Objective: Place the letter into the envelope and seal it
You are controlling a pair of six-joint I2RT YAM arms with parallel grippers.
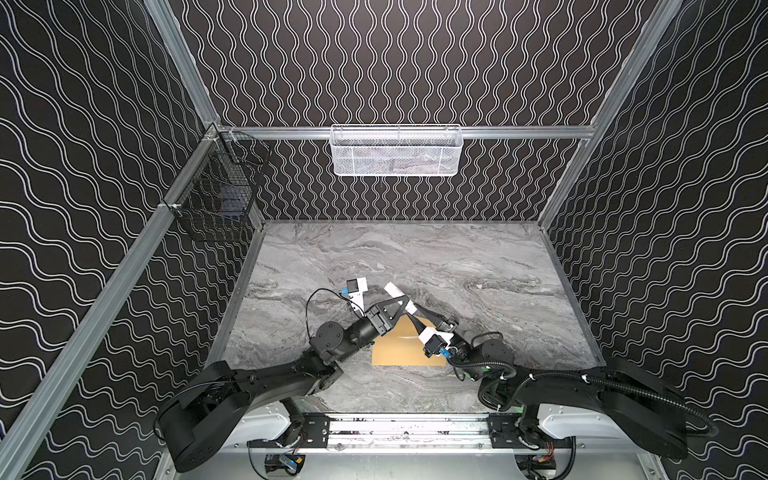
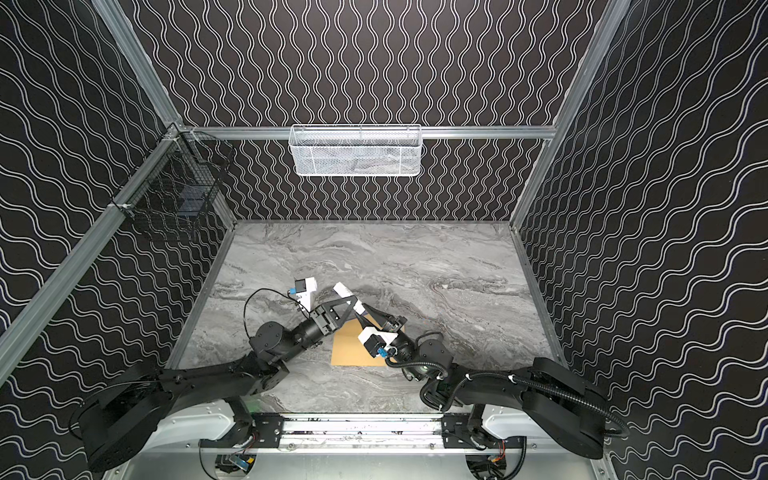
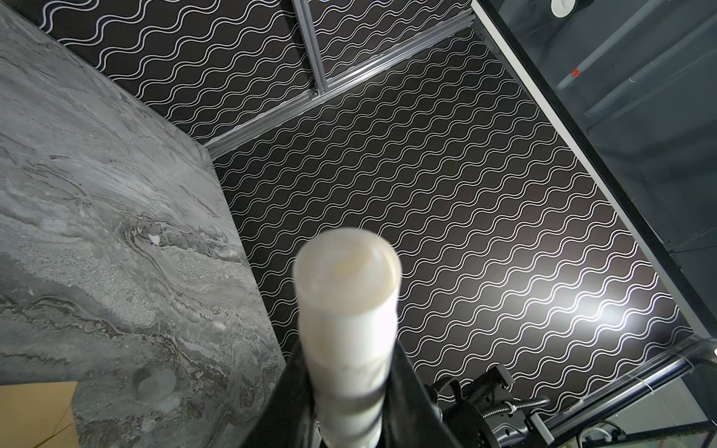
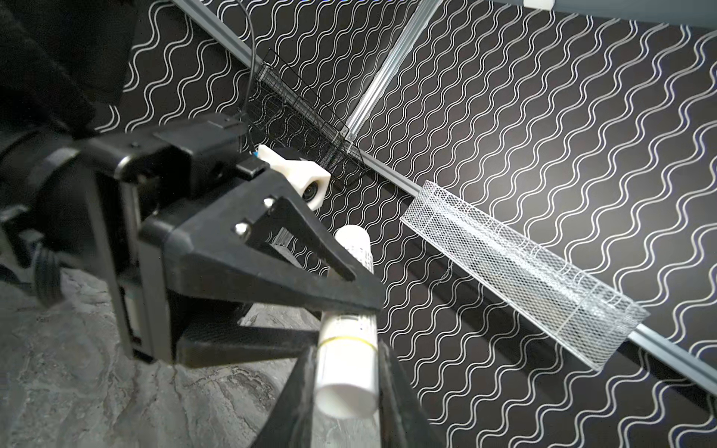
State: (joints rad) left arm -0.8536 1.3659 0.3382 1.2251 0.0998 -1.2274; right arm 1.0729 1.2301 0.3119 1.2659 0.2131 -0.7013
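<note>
Above the envelope (image 1: 397, 353), our left gripper (image 1: 402, 302) and right gripper (image 1: 414, 312) pinch a tube (image 1: 391, 288). We judge the envelope light, floppy; hold its edge.

The grey marble-patterned tabletop (image 1: 415, 257) looks smooth with a dull sheen. On it, the tan kraft-paper envelope (image 1: 395, 351) is matt and flat. The smooth white plastic cylinder (image 4: 347, 372) has a faint gloss, and its blurred end (image 3: 349, 267) looks waxy and slightly translucent. The left gripper (image 4: 341, 316) has matt black plastic fingers (image 4: 271, 263) with a finely grained surface. The white metal mesh basket (image 1: 395, 156) and the black wire basket (image 1: 216, 199) look painted. The silver aluminium frame rails (image 1: 291, 132) are brushed and satiny. The black walls with white wavy lines (image 1: 415, 62) have a sheen. A ribbed black plastic cable conduit (image 1: 648, 388) shines faintly.
</note>
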